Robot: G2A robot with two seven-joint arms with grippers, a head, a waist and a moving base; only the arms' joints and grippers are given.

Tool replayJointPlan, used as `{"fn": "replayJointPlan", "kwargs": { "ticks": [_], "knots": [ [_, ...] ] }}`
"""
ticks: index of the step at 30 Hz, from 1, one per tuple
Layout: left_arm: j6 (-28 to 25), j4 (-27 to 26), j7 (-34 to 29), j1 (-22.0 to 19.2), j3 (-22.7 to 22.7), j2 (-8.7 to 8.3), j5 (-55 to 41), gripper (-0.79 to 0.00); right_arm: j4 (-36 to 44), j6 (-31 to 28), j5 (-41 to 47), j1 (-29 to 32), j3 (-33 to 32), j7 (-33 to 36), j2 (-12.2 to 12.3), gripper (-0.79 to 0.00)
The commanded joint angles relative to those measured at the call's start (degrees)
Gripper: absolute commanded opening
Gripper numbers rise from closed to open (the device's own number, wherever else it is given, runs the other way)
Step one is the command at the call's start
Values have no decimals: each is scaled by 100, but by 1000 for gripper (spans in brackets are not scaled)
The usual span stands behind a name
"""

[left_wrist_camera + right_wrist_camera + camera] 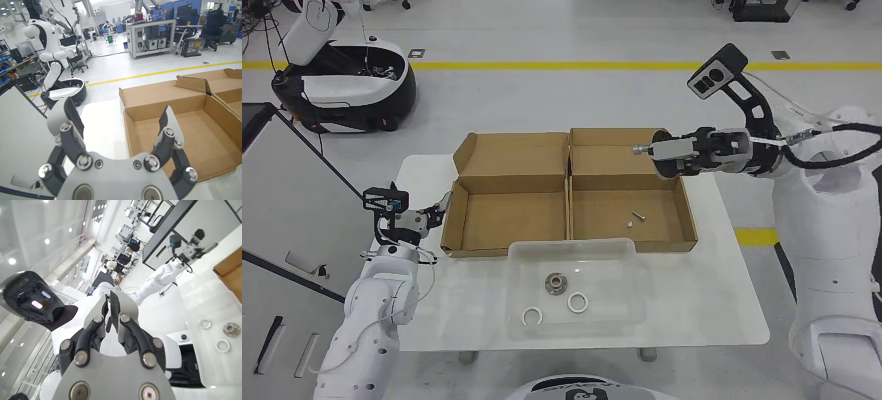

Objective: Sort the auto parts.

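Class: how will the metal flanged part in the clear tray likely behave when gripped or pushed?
The metal flanged part looks solid, so probably stiff and heavy for its size. Lying flat on its flange, it should slide rather than roll.

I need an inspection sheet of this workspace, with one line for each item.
Surface: white table, rounded corners.
Job's things: left box, nothing seen inside; right box holds two small metal parts; clear tray holds a metal flange and two white rings.
Clutter: nothing seen.
Grippers: left gripper, fingers open, beside the left box; right gripper, fingers shut, seemingly on a small metal piece, above the right box.
Cables: black cable along the right arm.
Surroundings: another robot; yellow floor line.
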State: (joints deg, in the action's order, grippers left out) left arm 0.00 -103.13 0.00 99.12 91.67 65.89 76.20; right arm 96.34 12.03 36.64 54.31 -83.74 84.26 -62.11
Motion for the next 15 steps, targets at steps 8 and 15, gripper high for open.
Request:
{"fn": "replayJointPlan", "kwargs": {
  "ticks": [8,15],
  "knots": [
    [0,0,0,0,0,0,0,0,-1399,-38,-1237,-1023,551,374,102,-785],
    [0,0,0,0,0,0,0,0,-2648,-430,-1729,-1912,1585,374,63,-785]
  ]
}}
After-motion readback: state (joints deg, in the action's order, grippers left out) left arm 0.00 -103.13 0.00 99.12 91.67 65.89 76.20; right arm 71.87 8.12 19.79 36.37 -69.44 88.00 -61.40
